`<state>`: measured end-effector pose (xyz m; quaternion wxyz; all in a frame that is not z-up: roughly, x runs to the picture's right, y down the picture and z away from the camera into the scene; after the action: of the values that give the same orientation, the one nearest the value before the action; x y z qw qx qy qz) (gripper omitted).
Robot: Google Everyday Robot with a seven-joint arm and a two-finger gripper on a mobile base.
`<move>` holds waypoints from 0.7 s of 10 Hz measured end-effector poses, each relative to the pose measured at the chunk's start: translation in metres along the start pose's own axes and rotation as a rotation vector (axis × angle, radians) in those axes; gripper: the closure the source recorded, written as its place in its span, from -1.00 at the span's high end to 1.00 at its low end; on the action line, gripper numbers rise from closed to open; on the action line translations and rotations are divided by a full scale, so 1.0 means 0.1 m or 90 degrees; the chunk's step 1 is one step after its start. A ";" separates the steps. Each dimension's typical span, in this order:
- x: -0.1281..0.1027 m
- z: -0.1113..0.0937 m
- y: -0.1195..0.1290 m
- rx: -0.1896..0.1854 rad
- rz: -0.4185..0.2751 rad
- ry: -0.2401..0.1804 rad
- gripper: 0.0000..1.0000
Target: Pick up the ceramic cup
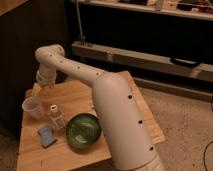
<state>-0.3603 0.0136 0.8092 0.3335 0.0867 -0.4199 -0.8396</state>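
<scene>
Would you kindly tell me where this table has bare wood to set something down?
Bare wood lies behind the green bowl, between the bottle and the arm, and along the front edge by the blue sponge. Crowded: the left side, where the claw hangs near the ceramic cup.

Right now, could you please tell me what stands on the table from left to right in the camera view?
Ceramic cup → blue sponge → small white bottle → green bowl. The gripper hangs above the cup near the table's far-left edge, overlapping it sideways, so I leave it unordered.
</scene>
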 end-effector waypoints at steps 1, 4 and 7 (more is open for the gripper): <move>-0.01 0.10 -0.02 -0.001 0.000 -0.008 0.36; -0.11 0.39 0.08 -0.007 0.010 -0.028 0.36; -0.20 0.57 0.21 -0.005 0.016 -0.041 0.09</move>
<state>-0.3591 0.0541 0.8592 0.3309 0.0529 -0.4281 -0.8393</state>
